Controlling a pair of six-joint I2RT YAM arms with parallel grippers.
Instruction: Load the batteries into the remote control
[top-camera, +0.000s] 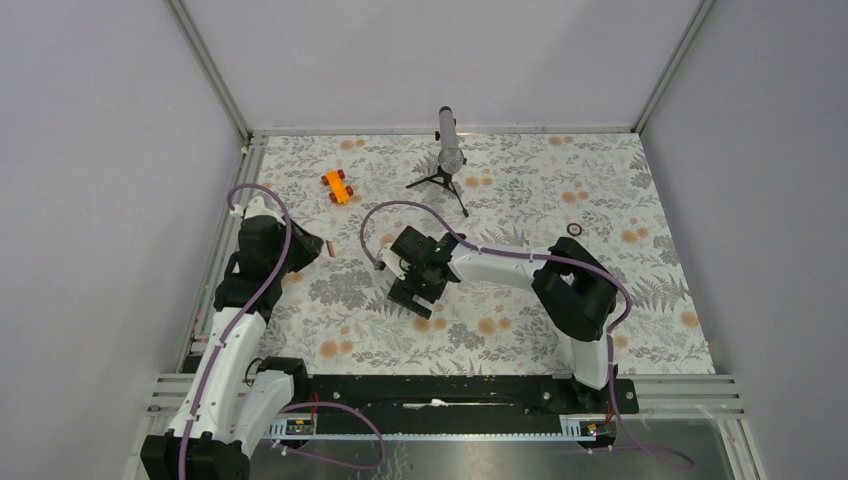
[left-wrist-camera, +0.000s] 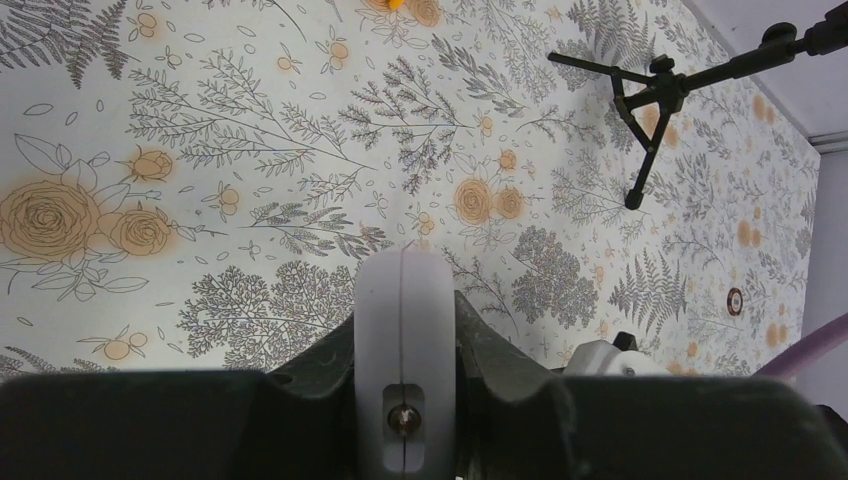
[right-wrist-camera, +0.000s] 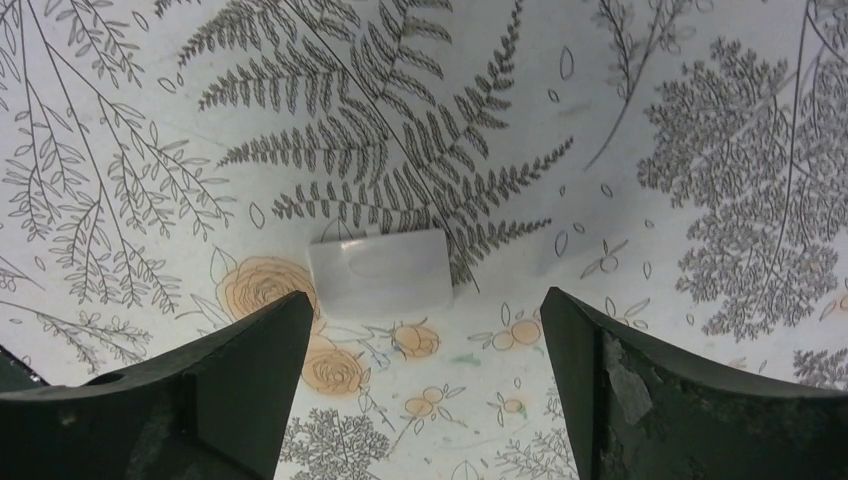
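Observation:
My left gripper (left-wrist-camera: 405, 310) is shut on the white remote control (left-wrist-camera: 404, 340), seen end-on with a small metal contact in a slot, and holds it above the mat. In the top view this gripper (top-camera: 306, 247) is at the left of the mat. A tiny orange sliver (top-camera: 331, 251) that may be the orange battery lies just right of it. The dark blue-purple battery is not in view. My right gripper (right-wrist-camera: 425, 335) is open and empty, low over the mat, with a small flat white cover (right-wrist-camera: 380, 272) just ahead of its left finger. In the top view it (top-camera: 413, 292) is mid-mat.
A chunky orange toy piece (top-camera: 338, 186) lies at the back left. A small black tripod with a grey cylinder (top-camera: 448, 150) stands at the back centre and shows in the left wrist view (left-wrist-camera: 650, 100). A small dark ring (top-camera: 574, 228) lies at the right.

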